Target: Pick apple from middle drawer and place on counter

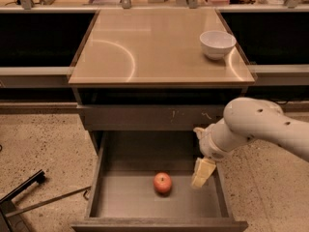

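A small red-orange apple lies on the bare floor of the open middle drawer, near its centre. My gripper, pale yellow at the end of the white arm, hangs inside the drawer near its right wall. It is to the right of the apple, slightly above it and not touching it. The glossy tan counter sits above the drawers.
A white bowl stands at the counter's right edge. The closed drawer front above the open one has pale scratch marks. Dark metal bars lie on the speckled floor to the left. Dark recesses flank the cabinet.
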You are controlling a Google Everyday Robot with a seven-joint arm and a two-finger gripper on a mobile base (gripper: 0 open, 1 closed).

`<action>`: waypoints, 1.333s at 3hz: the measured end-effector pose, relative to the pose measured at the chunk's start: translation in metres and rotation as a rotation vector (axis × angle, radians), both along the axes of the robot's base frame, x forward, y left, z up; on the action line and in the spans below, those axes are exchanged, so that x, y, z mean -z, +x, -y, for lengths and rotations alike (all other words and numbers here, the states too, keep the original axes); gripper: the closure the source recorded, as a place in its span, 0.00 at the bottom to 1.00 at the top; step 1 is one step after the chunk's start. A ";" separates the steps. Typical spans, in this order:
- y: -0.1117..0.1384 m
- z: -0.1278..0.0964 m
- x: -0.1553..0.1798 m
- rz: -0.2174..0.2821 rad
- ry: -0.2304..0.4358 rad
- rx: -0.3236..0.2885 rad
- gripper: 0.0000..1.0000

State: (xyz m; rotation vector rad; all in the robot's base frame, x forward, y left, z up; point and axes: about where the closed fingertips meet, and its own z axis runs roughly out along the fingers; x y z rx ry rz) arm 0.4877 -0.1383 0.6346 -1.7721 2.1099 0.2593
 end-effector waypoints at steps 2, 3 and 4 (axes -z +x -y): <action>-0.005 -0.020 0.048 -0.055 0.034 -0.042 0.00; -0.008 -0.032 0.061 -0.082 0.044 -0.074 0.00; -0.012 -0.058 0.085 -0.132 0.050 -0.147 0.00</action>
